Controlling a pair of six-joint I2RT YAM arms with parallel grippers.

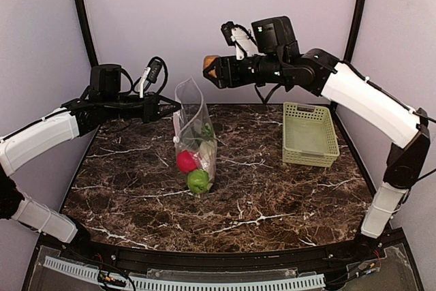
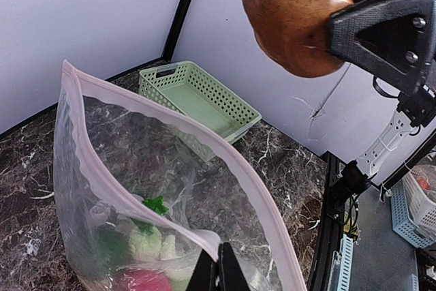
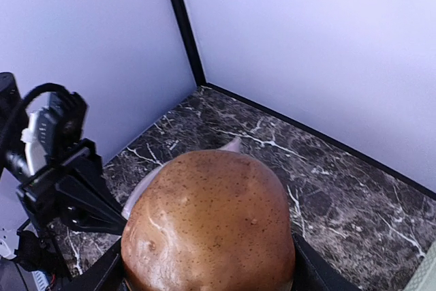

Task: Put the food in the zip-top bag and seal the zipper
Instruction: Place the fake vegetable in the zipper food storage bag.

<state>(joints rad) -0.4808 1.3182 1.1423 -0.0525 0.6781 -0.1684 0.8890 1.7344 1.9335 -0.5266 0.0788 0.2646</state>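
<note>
The clear zip-top bag (image 1: pixel 194 138) stands upright at the table's middle, its mouth open at the top. Inside lie a red apple (image 1: pixel 186 161), a green apple (image 1: pixel 198 181) and a white radish with green leaves (image 2: pixel 151 240). My left gripper (image 1: pixel 174 106) is shut on the bag's whitish-pink zipper strip (image 2: pixel 170 158) and holds the mouth up; in the left wrist view the gripper (image 2: pixel 219 269) pinches the near rim. My right gripper (image 1: pixel 212 69) is shut on a brown potato-like piece (image 3: pixel 211 223), held in the air just above and right of the bag's mouth; the piece also shows in the left wrist view (image 2: pixel 289 15).
The pale green lattice basket (image 1: pixel 310 134) stands at the back right of the marble table, nothing showing inside it. Purple walls with black corner posts close the back and sides. The table's black front rail runs along the near edge.
</note>
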